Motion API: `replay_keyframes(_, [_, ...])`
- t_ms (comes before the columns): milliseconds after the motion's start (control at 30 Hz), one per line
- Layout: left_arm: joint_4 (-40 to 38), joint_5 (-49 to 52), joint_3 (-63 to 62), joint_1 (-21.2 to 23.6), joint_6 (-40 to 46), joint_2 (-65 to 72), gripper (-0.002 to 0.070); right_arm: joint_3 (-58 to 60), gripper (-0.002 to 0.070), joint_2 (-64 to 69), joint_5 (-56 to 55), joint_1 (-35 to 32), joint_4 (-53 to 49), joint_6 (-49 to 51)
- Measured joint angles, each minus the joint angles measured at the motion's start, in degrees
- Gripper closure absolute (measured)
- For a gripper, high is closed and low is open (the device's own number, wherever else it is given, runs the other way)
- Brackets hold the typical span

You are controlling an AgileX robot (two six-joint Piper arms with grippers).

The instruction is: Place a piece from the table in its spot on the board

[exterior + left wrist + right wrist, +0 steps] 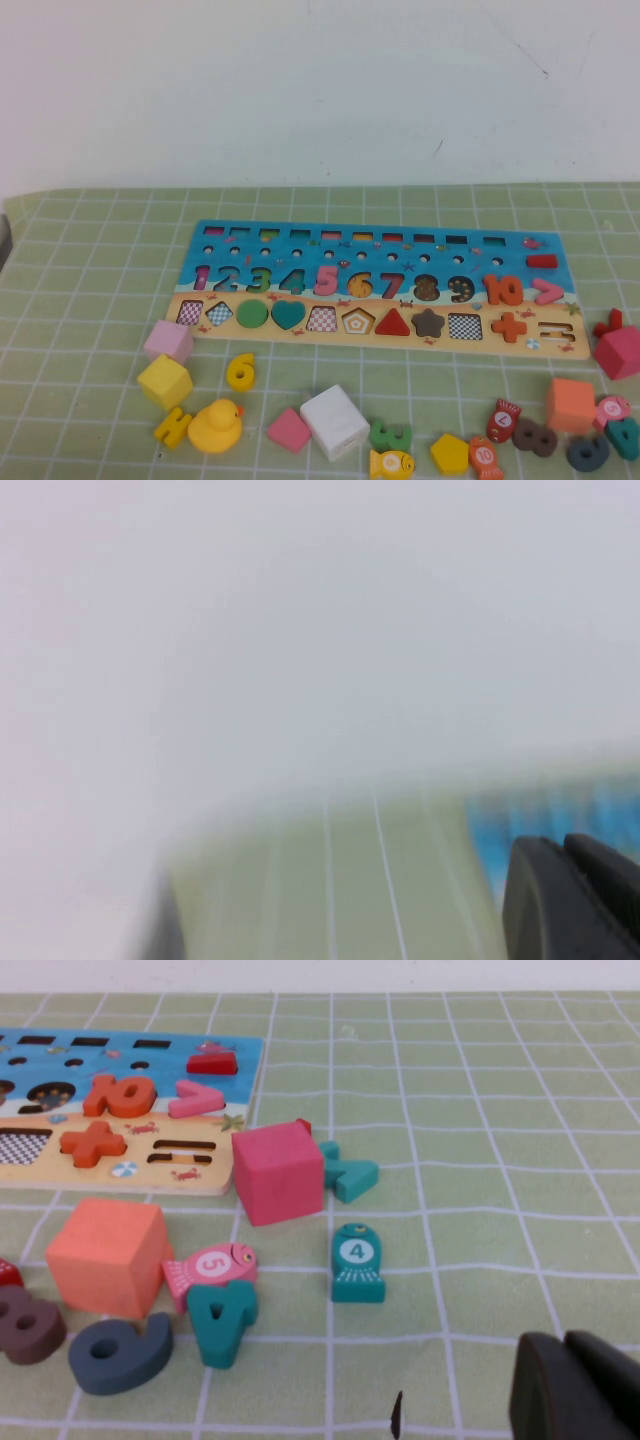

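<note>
One yellow "6" piece (240, 371) lies flat on the desk (90, 300), just in front of the board (375, 285) and well apart from both hands. The left hand (572, 900) hovers off the board's end. The right hand (578, 1388) hangs near one teal fish (357, 1262); neither is spread.

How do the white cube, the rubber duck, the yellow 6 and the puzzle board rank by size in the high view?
1. board
2. white cube
3. duck, close to the cube
4. yellow 6

The left gripper and right gripper show only in their own wrist views.
</note>
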Motion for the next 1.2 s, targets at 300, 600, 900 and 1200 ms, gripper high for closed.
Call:
replay_keyframes(300, [12.2, -37.8, 0.0, 0.0, 0.1, 0.0, 0.0677, 0.0, 0.0679, 0.0, 0.0, 0.0, 0.0, 0.0])
replay_keyframes(600, [14.4, -48.5, 0.0, 0.0, -5.2, -0.1, 0.0677, 0.0, 0.0679, 0.0, 0.0, 0.0, 0.0, 0.0])
replay_keyframes(900, [11.5, -27.2, 0.0, 0.0, -14.8, -0.1, 0.0677, 0.0, 0.0679, 0.0, 0.0, 0.0, 0.0, 0.0])
replay_keyframes(1200, [10.0, -12.3, -5.0, 0.0, -22.3, -0.1, 0.0677, 0.0, 0.0679, 0.0, 0.0, 0.0, 0.0, 0.0])
